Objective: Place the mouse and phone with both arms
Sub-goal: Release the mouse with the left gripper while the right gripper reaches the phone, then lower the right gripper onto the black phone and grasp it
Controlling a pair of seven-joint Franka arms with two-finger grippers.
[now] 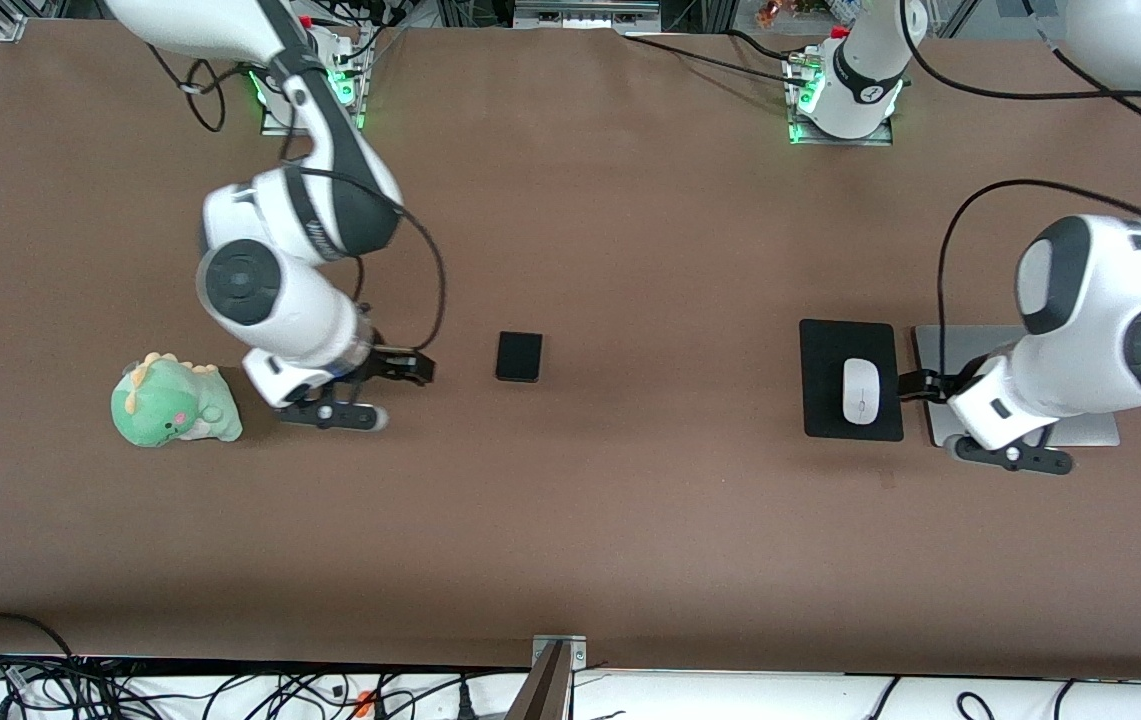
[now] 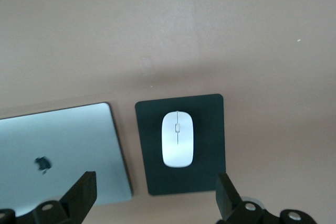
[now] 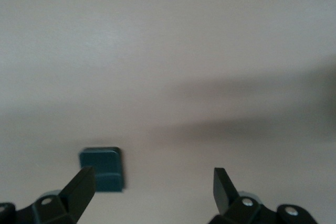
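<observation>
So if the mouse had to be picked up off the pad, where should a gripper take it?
Across its two long sides at mid-length, coming straight down. The mouse lies flat on the black pad, low and smoothly domed, so only its narrow width offers a likely secure pinch.

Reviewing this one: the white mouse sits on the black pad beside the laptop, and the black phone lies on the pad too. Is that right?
Not quite. The mouse does sit on the black pad beside the laptop, but the phone lies on the bare table, toward the right arm's end. The front view shows it.
</observation>
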